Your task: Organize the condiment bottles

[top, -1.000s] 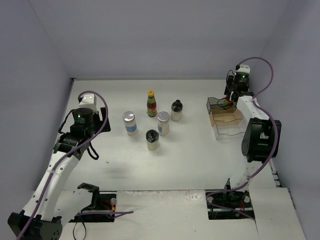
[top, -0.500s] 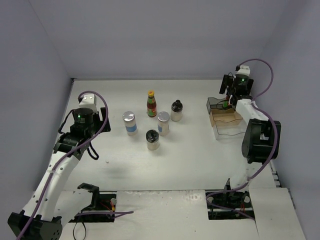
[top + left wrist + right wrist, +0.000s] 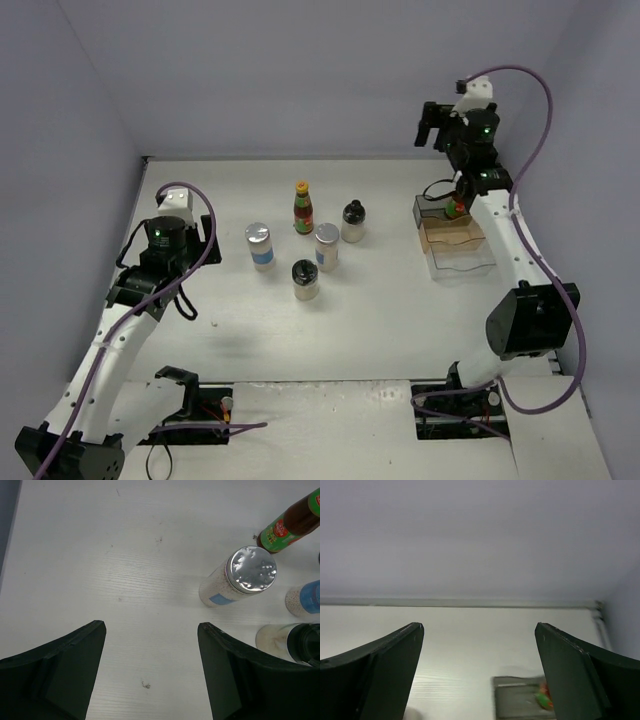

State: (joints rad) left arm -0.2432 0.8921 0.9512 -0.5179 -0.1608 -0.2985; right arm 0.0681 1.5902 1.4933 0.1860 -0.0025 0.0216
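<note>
Since right claw [image 3: 479,630] and left claw [image 3: 151,626] both gape empty, the right should squarely straddle the black-lidded jar [image 3: 352,222] nearer the far edge.

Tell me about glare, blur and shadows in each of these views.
Top external: soft even light, just a faint shadow on the table. Left wrist: glare speckles on the shaker lid, table sharp. Right wrist: the bottle in the organizer is a blurry smudge.
</note>
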